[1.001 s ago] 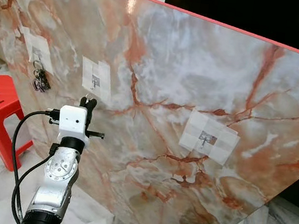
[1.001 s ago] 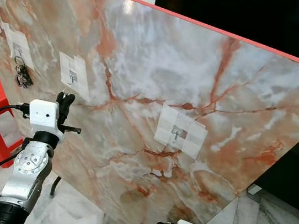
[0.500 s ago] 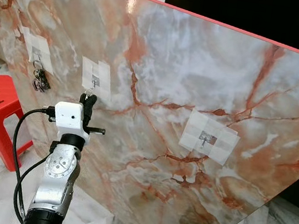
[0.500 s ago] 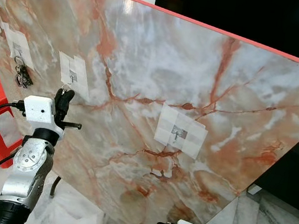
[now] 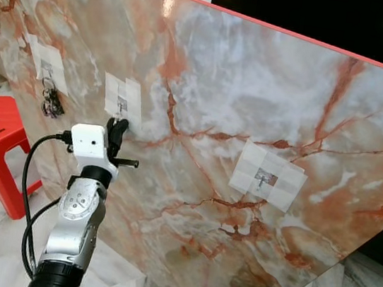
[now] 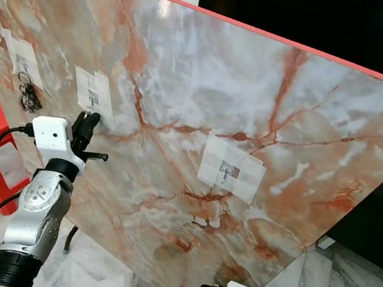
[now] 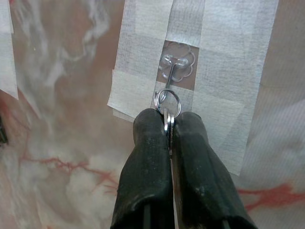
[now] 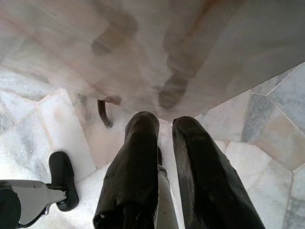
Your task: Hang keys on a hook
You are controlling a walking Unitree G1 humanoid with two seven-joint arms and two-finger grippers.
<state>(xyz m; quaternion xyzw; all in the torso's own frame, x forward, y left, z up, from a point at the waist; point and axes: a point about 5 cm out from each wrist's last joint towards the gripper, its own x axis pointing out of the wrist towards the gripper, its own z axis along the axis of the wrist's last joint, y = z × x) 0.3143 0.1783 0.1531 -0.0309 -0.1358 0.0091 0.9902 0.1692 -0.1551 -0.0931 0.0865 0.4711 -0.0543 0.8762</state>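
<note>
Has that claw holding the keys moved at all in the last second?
Yes. The left claw has risen toward the board and slid slightly right, closing on the taped hook. It grips the keys, whose ring now sits at the hook's tip.

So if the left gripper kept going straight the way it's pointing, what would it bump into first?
Probably the hook. The left gripper is shut on the keys, whose ring already sits right at the hook's stem. Behind that come the tape patch and the marble board, though depth is hard to judge.
</note>
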